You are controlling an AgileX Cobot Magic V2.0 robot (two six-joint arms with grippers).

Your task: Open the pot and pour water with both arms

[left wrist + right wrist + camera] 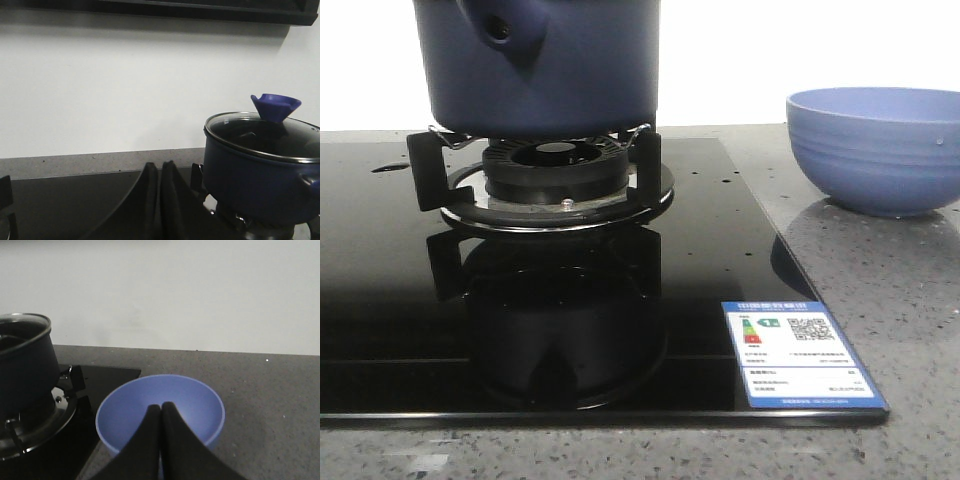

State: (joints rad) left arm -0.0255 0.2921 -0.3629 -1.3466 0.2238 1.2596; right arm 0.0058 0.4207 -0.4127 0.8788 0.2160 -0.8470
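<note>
**Three views, one stove corner**

The front camera sits low and close, facing forward over the glossy cooktop — the pot fills its upper edge, the bowl at right. The left wrist camera looks level across the hob at the pot's lid. The right wrist camera looks down over the bowl — pot at its edge. All three share the pot.

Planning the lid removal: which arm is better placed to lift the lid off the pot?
Probably the left. Its shut end effector faces the pot, with the glass lid and its blue knob in plain sight. The right end effector, also shut, hangs over the blue bowl, with the pot off to its side.
</note>
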